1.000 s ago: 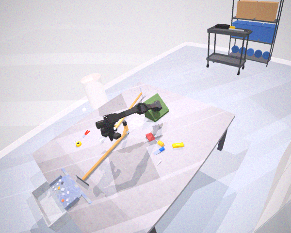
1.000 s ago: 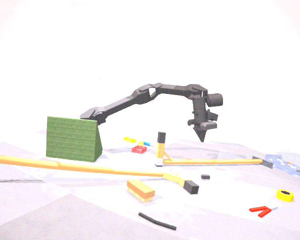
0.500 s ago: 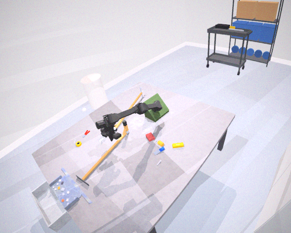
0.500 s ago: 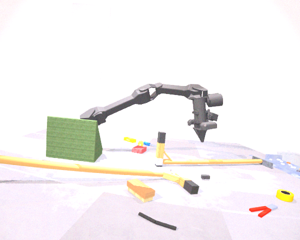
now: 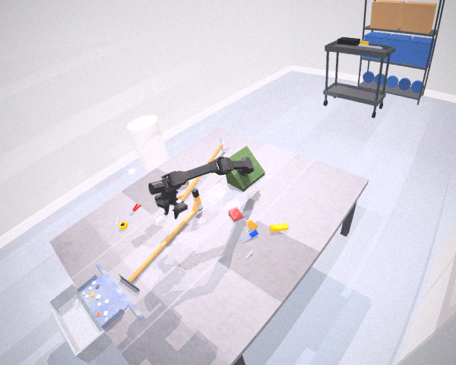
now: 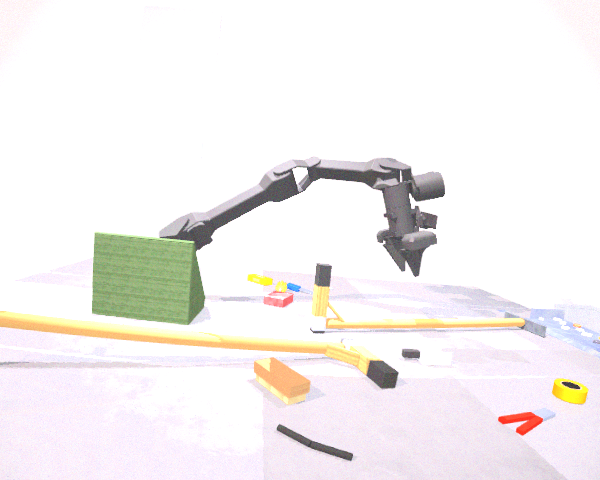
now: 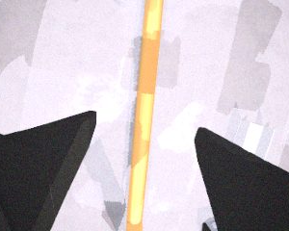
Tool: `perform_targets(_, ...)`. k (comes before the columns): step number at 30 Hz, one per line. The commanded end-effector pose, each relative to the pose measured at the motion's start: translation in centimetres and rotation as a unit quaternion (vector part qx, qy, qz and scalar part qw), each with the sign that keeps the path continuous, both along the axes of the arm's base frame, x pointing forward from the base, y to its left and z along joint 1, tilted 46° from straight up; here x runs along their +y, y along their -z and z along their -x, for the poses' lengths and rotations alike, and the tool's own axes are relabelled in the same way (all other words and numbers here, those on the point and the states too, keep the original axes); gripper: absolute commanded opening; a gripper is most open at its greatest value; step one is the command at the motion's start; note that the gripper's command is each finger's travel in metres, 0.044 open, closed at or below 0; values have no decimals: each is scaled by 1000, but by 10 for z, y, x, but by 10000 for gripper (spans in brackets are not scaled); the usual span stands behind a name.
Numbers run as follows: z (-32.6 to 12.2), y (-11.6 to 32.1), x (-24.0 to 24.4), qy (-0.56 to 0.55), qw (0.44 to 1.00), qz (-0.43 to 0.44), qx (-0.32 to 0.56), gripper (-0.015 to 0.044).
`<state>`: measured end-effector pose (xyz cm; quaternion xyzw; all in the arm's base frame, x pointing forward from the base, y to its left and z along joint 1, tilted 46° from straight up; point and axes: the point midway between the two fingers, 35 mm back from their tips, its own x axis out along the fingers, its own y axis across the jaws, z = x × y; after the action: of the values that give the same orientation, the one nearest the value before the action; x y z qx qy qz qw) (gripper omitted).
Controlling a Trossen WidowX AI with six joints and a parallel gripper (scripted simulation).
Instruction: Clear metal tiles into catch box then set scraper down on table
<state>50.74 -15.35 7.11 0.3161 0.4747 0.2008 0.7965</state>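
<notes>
The long scraper lies on the table, with an orange-yellow shaft (image 5: 163, 244) (image 6: 424, 323) (image 7: 149, 63), a dark flat blade (image 5: 129, 283) (image 6: 534, 326) and an upright black-topped grip (image 5: 196, 196) (image 6: 321, 289). The blade is just short of the blue-grey steel plate (image 5: 112, 287). Several small tiles, mostly white, with an orange tile (image 5: 98, 313) and a yellow tile (image 5: 92, 293), lie scattered on the plate. The catch box (image 5: 93, 344) stands at the plate's far end. My gripper (image 5: 171, 215) (image 6: 410, 272) (image 7: 147, 126) is open and empty, pointing down above the table, with the shaft below, between the fingertips in the wrist view.
A second long tool (image 5: 197, 180) (image 6: 160, 334) lies beside the scraper. A green wedge (image 6: 140, 279) stands near the arm's base. A red block (image 5: 235, 214) (image 6: 278, 298), a yellow block (image 5: 279, 227) (image 6: 259, 279), a tape roll (image 5: 122, 225) (image 6: 569, 391) and a sponge-like block (image 6: 282, 379) lie around.
</notes>
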Motion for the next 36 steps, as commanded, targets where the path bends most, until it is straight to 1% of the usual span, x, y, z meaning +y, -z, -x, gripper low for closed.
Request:
perform_targets(1, 5, -10, -16, 22, 1000, -3, -19, 420)
perform_targets(2, 6, -11, -20, 26, 999, -3, -22, 440)
perform_targets(18, 29, -32, -68, 94, 993, -10, -73, 440)
perform_targets(36, 67, -59, -118, 173, 976, -25, -129, 440)
